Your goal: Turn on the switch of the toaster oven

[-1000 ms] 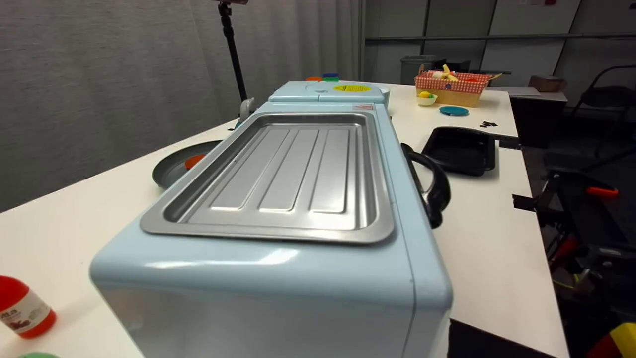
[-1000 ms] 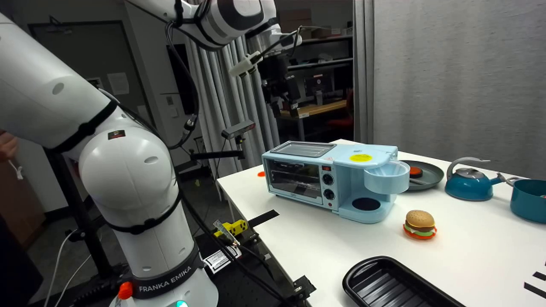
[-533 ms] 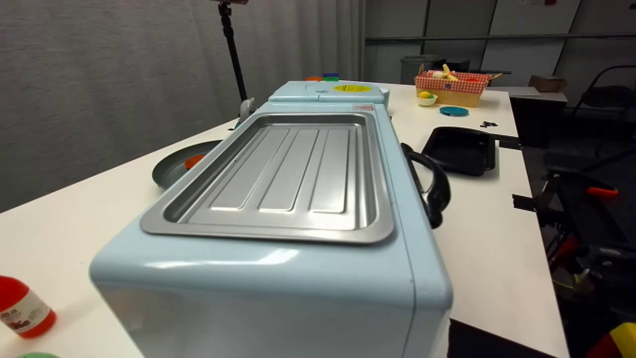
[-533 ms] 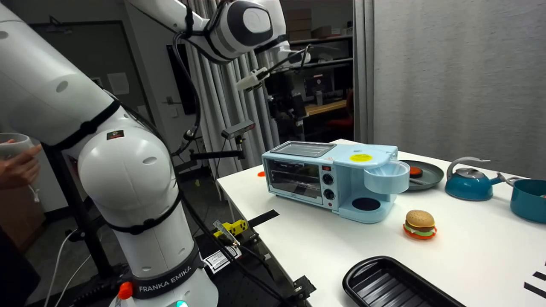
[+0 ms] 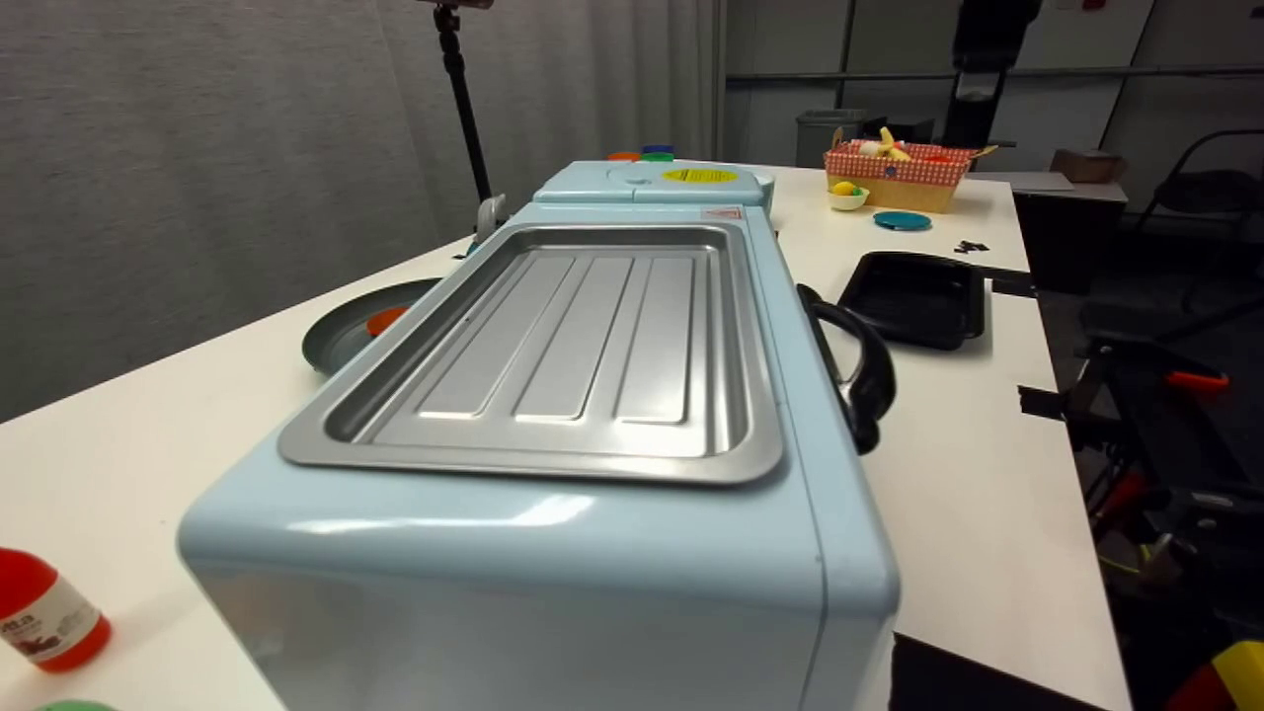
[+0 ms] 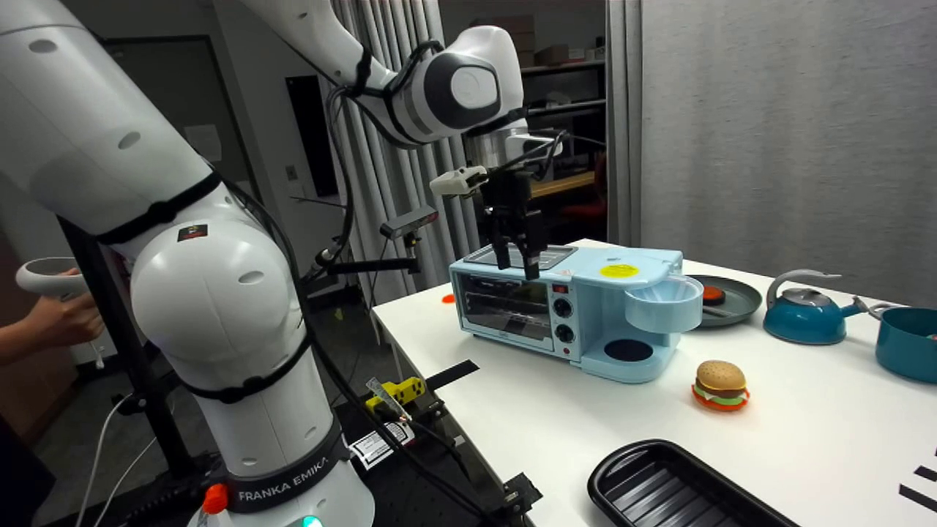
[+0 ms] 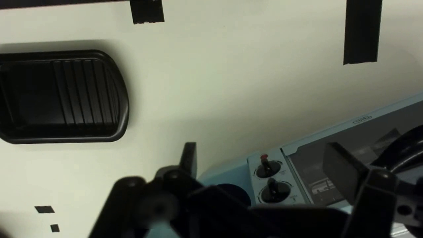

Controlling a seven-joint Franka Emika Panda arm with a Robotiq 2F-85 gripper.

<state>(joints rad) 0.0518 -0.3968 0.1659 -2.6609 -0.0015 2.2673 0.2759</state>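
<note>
In an exterior view, left to right: gripper (image 6: 517,268) is hanging with fingers (image 7: 189,158) spread wide, holding nothing. It's overlapping the door (image 6: 505,311) and silver tray (image 5: 592,326) there, but seems to be hanging out on the door side, apart from both. Toaster oven (image 6: 585,315) is standing on the worktop (image 6: 527,399); its small red switch (image 6: 561,289), likely the target, is sitting right of the door, just above two black knobs (image 6: 563,307). Can't tell if it's on.

Step in hand is probably lining up. I'd be bringing the fingers together into one tip, shifting right to the switch, pressing square on one end, then backing off once it flips. Wrist view is showing the knobs between the fingers but not the switch; gripper body is probably hiding it, so I'd be steering by an exterior view.

In the way: door handle (image 5: 874,375) is jutting out, so a low sweep is risking a snag. Top knob is sitting close enough for a sloppy press to catch.

Further right: black pan (image 6: 662,476) is lying nearest the camera, burger (image 6: 721,384) and frying pan (image 6: 743,304) are sitting beyond it, then kettle (image 6: 805,322) and pot (image 6: 908,344). Not counting any as obstacles.
</note>
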